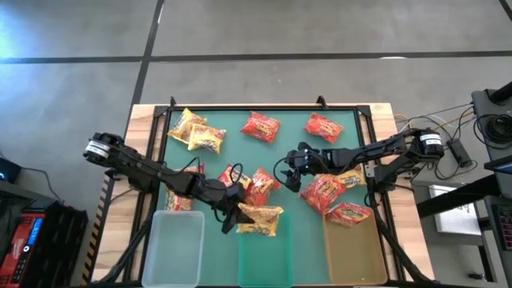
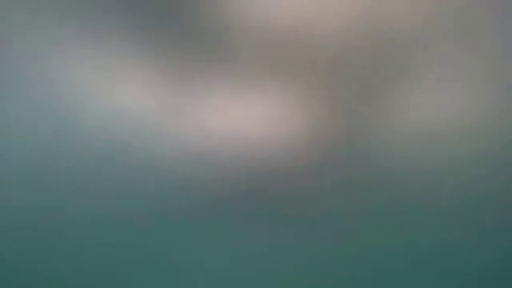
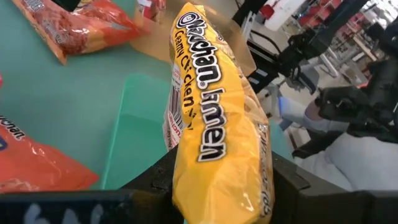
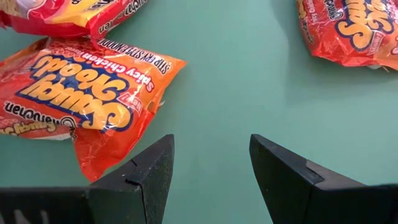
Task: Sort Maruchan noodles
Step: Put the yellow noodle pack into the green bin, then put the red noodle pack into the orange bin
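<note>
Over the middle tray (image 1: 264, 252) my left gripper (image 1: 237, 213) is clamped on a yellow packet (image 1: 260, 219), fingers pressed to its two flat faces so the crinkly bag stands on edge between them. Gripped that way it cannot slide out sideways, and I judge it hangs where a release would drop it into the green tray below. From my left wrist the packet (image 3: 214, 130) fills the view, lettering running along it, the tray's pale green floor (image 3: 134, 134) beside it.

My right gripper (image 1: 294, 170) hovers low over the mat (image 1: 288, 132) near the table's centre, fingers part open with nothing between them. Its wrist shows bare green mat in the gap and an orange packet (image 4: 81, 99) just off to one side, untouched. I take that as lining up for a next pick.

Other packets are scattered on the mat: two yellow ones (image 1: 196, 132) at the far left, two red ones (image 1: 261, 126) along the far edge, a few more near the middle. Several orange packets (image 1: 336, 200) are piled at the mouth of the right tray (image 1: 356, 256). The left tray (image 1: 172, 248) looks empty. Most sorting remains to be done.
</note>
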`<state>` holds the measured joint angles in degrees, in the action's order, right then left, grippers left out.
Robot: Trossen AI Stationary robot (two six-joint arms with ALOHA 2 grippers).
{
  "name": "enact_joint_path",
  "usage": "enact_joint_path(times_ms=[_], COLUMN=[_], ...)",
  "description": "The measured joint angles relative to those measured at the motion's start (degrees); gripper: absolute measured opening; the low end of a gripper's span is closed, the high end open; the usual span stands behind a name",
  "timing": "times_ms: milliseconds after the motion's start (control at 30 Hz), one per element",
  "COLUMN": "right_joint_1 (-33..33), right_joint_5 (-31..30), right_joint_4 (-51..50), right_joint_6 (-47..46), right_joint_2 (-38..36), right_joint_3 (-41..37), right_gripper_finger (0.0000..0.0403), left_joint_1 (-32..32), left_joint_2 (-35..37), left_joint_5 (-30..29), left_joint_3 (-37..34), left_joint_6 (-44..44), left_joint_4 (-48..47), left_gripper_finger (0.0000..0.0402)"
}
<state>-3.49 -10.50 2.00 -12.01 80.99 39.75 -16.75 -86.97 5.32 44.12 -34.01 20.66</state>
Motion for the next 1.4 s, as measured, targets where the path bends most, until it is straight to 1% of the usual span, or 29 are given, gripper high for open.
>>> enact_joint_path(times_ms=[133,267,367,467,567,700,833,933,1133,1200,1300,1400], right_joint_1=[0.0,0.0,0.0,0.0,0.0,0.0,0.09,0.29,0.61,0.61,0.38,-0.36], right_joint_5=[0.0,0.0,0.0,0.0,0.0,-0.01,-0.02,0.0,0.01,-0.02,-0.03,-0.02], right_joint_4=[0.04,0.32,0.41,0.44,0.48,0.92,1.73,2.47,6.07,8.07,11.15,13.5], right_joint_6=[-0.76,-0.96,-1.05,-1.07,-1.19,-2.38,-3.74,-4.61,-4.68,-4.68,-4.62,-4.52], right_joint_2=[0.0,0.0,0.0,0.0,0.0,0.0,0.0,0.0,0.0,0.0,0.0,0.0], right_joint_3=[0.0,0.0,0.0,0.0,0.0,0.0,0.0,0.0,0.0,0.0,0.0,0.17], right_gripper_finger=[0.0201,0.0201,0.0201,0.0201,0.0201,0.0201,0.0201,0.0201,0.0201,0.0201,0.0201,0.0201], left_joint_1=[0.02,0.3,0.35,0.35,0.35,0.35,0.33,0.35,0.09,0.07,0.07,0.07], left_joint_2=[-1.23,-4.42,-6.72,-8.19,-10.31,-12.53,-14.2,-14.26,-12.92,-12.73,-12.71,-12.6], left_joint_5=[-2.97,-3.3,-3.28,-3.28,-4.16,-8.32,-13.94,-17.01,-24.33,-27.28,-31.5,-33.05], left_joint_3=[0.0,0.44,2.62,6.06,9.08,13.48,17.21,20.3,24.86,25.61,26.14,25.58], left_joint_6=[1.54,2.83,5.65,7.33,7.2,8.06,10.82,12.19,13.63,12.33,7.64,1.98], left_joint_4=[-0.35,-0.36,-1.23,-5.63,-11.75,-19.08,-26.26,-32.7,-39.48,-43.34,-50.21,-55.31], left_gripper_finger=[0.0124,0.0124,0.0125,0.0131,0.0149,0.0177,0.0197,0.0205,0.0208,0.0208,0.0208,0.0208])
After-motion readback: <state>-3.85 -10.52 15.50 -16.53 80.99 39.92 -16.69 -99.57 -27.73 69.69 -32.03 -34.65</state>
